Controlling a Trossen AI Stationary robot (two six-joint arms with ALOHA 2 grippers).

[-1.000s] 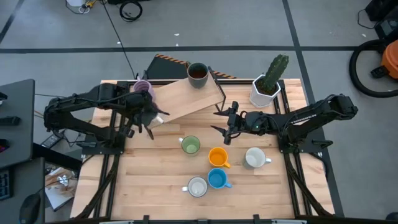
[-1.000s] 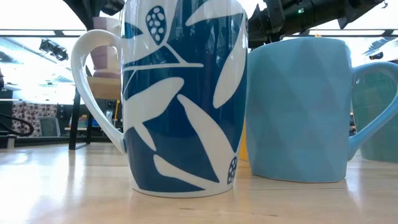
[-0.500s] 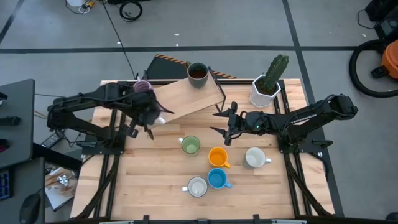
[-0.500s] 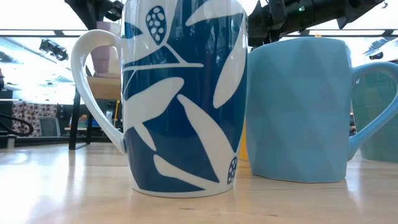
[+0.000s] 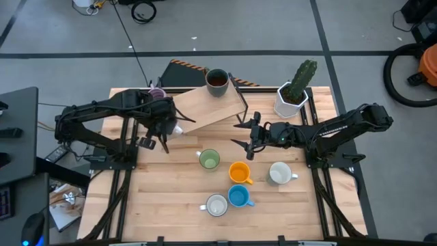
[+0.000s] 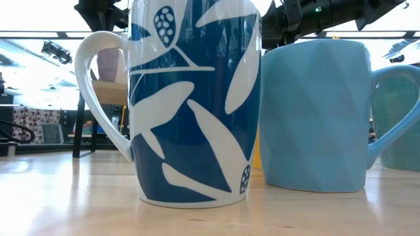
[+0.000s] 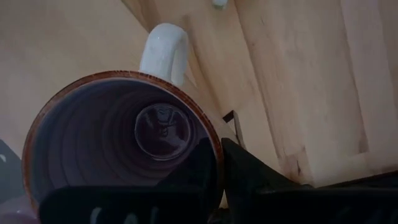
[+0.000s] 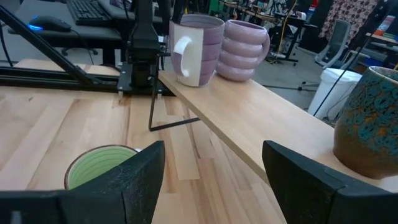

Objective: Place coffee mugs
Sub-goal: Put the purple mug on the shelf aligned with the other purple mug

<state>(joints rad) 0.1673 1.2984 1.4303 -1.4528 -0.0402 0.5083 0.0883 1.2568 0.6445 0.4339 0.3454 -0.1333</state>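
A raised wooden shelf (image 5: pixel 205 109) crosses the far half of the table. On it stand a ribbed purple mug (image 8: pixel 245 50) and a dark brown mug (image 5: pixel 216 82). My left gripper (image 5: pixel 166 126) is shut on a purple-and-white mug (image 8: pixel 196 50) at the shelf's left end. Whether that mug's base touches the shelf, I cannot tell. My right gripper (image 5: pixel 244 137) hangs open and empty near the shelf's right end. Green (image 5: pixel 209 159), orange (image 5: pixel 240 172), white (image 5: pixel 280 173), blue (image 5: pixel 238 197) and blue-and-white (image 5: pixel 216 205) mugs stand on the table. My left gripper pinches the mug's rim (image 7: pixel 217 146), one finger (image 7: pixel 202 171) inside the mug and one outside, about a quarter turn round from the white handle (image 7: pixel 165 53). The fingers come from above, pointing steeply down. The mug stays upright below them, over the shelf's left end.
A white faceted pot with a cactus (image 5: pixel 292 96) stands at the far right beside the shelf. The mugs on the table crowd its near middle. Bare wood lies at the table's near left (image 5: pixel 160 198) and near right.
My left gripper has sunk toward the shelf's left end and shifted a little toward the table's right, still shut on the purple-and-white mug. The mug stays upright and now sits lower, close to the shelf top.
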